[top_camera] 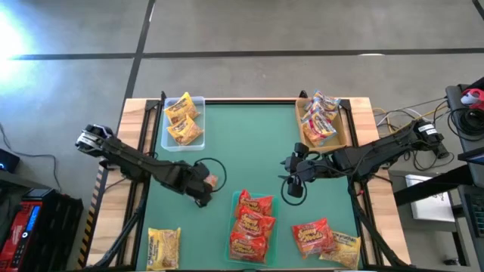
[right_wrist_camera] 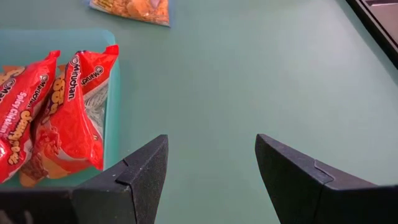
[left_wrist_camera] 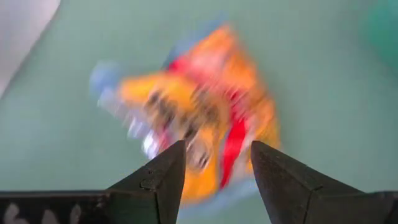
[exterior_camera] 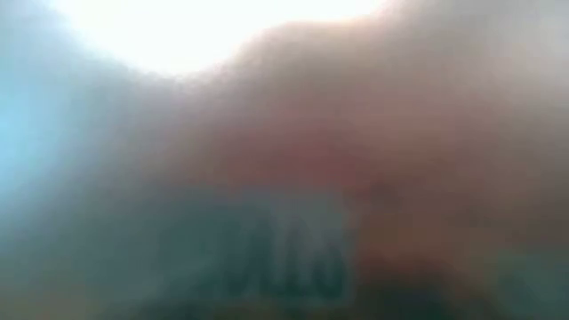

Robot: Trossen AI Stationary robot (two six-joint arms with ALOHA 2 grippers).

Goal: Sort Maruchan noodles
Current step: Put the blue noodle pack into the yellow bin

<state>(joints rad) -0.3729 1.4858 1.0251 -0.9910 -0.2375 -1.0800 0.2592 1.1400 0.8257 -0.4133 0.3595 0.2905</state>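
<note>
Left gripper point(top_camera: 206, 190): jaws stood apart, straddling a blurred orange packet point(left_wrist_camera: 205, 118); grip unconfirmed.
Right gripper point(top_camera: 293, 183): open, empty, over green mat point(top_camera: 242, 143).
Risk: crinkly packet could slip if pinched off-centre.

Both arms reach inward over the table, grippers low and parted.

The left arm enters from nine o'clock and slants toward five o'clock, ending in the left gripper point(top_camera: 206, 189) just left of the table's centre. In its wrist view the two dark fingers point(left_wrist_camera: 163, 180) stand apart, pointing down, a gap showing between their tips. The right arm comes in from three o'clock, stretched toward nine o'clock with its elbow near the table's right edge. The right gripper point(top_camera: 293, 180) hangs right of centre, its fingers point(right_wrist_camera: 142, 177) spread wide with nothing between them.
</note>
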